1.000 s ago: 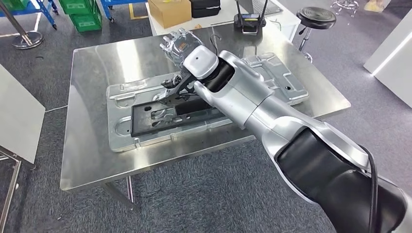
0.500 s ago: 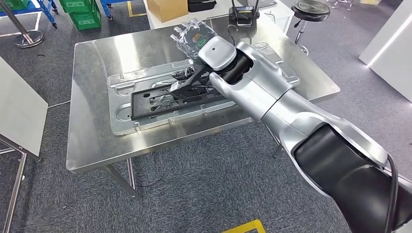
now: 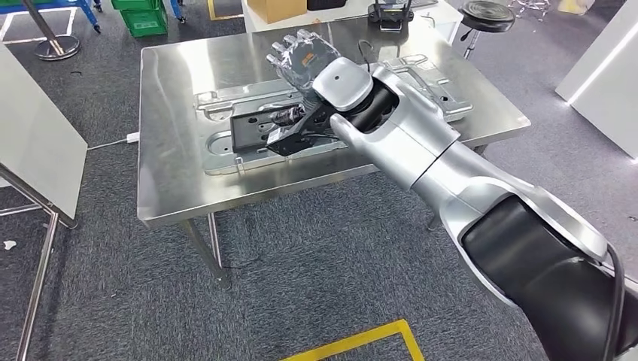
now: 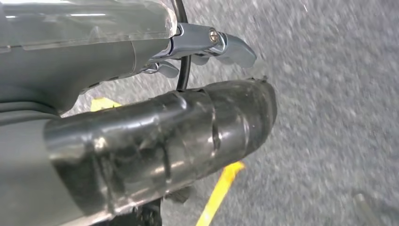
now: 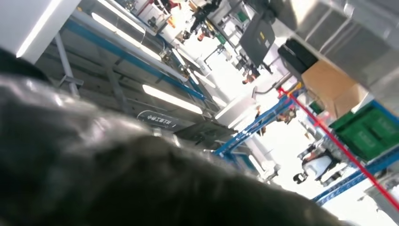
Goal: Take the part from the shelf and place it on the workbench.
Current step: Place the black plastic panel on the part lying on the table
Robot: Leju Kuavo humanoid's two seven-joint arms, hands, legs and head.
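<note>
Right hand (image 3: 301, 56) above steel worktop (image 3: 173, 143), fingers spread wide, black part (image 3: 259, 129) beneath it on silver tray (image 3: 226, 162); contact unclear. Left hand (image 4: 207, 44) holds nothing, fingers apart

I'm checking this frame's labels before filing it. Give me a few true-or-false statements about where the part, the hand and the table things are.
1. The right hand is over the steel workbench. True.
2. The black part lies on the floor. False: it is above the silver panel on the workbench, at the right hand.
3. A round black stool stands beyond the workbench. True.
4. The green crate sits on the workbench. False: it is on the floor behind it.
</note>
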